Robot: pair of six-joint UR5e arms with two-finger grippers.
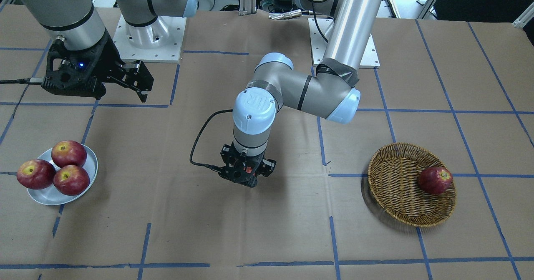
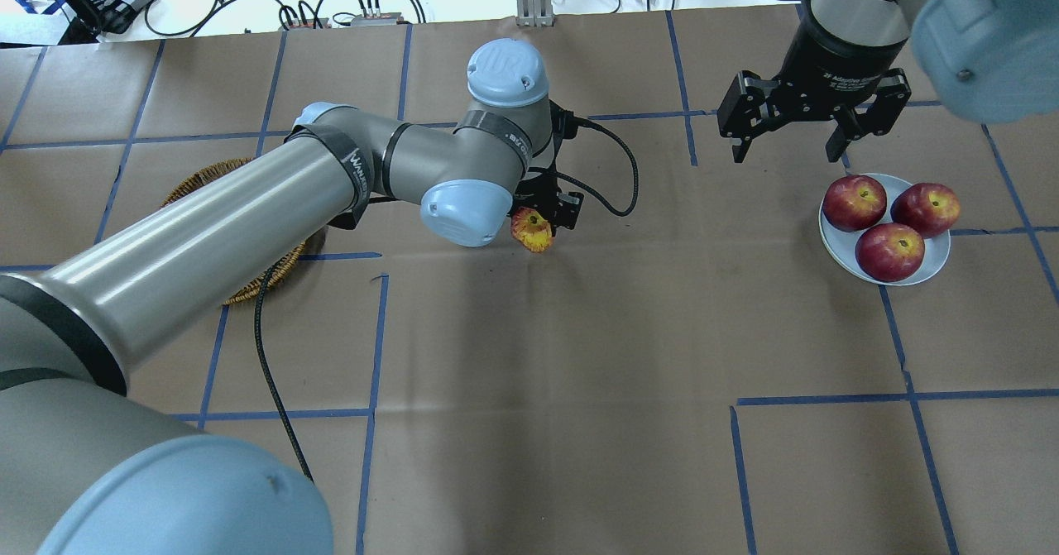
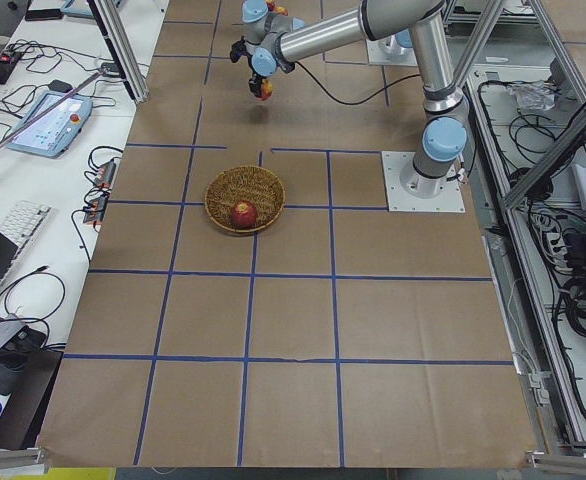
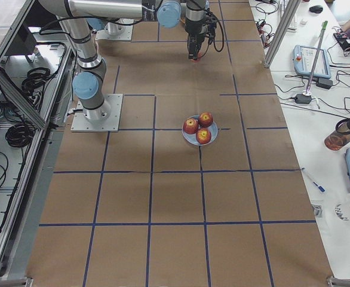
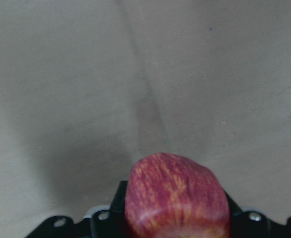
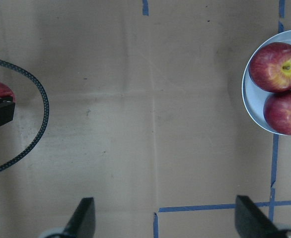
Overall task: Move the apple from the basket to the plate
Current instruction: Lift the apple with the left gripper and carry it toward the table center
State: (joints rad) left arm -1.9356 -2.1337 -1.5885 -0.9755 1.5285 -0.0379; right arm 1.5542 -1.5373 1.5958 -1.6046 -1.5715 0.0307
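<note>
- Overhead exterior view: the left claw (image 5: pixel 177 214) is closed on the apple (image 2: pixel 532 232), a streaky pink-red fruit with yellow flecks, gripping it from both sides.
- The apple hangs about midway between the two ends of the tabletop (image 1: pixel 250 238), over bare brown paper. It is well apart from both the basket (image 1: pixel 396 184) and the plate (image 1: pixel 46 194).
- In the left wrist view the apple's shadow lies on the paper away from the fruit, so it is held clear of the surface.
- The basket sits toward the tabletop's end on the robot's left, with one darker red apple (image 1: pixel 435 180) lying inside against its rim.
- The plate sits toward the end on the robot's right and carries three dark red apples (image 1: pixel 69 153), bunched together and touching.
- The right claw (image 2: pixel 786 148) hovers spread wide and holds nothing. It is near the plate, on the side toward the tabletop's middle.
</note>
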